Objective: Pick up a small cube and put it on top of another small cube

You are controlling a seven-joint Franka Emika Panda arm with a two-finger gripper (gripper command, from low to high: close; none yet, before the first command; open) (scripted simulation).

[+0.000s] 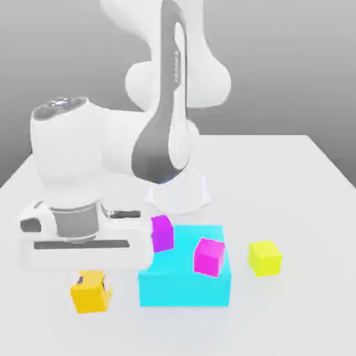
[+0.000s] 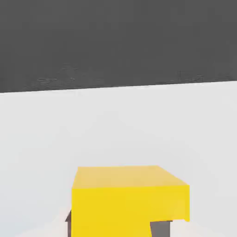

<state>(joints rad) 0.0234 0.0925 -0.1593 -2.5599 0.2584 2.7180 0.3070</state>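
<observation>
**Gripper clamped on golden cube**

Gripper (image 1: 91, 281) is closed tight on the small golden cube (image 1: 91, 292), low over the white table (image 1: 299, 208) at the exterior view's left. Just beside it sits a big cyan block (image 1: 184, 281). One magenta cube (image 1: 210, 256) rests on top, another (image 1: 162, 233) at its far corner. Pale yellow cube (image 1: 265, 257) stands apart on the right.

Small golden cube (image 2: 125, 201) between dark fingertips (image 2: 160, 228), white table (image 2: 115, 125) beyond.
</observation>
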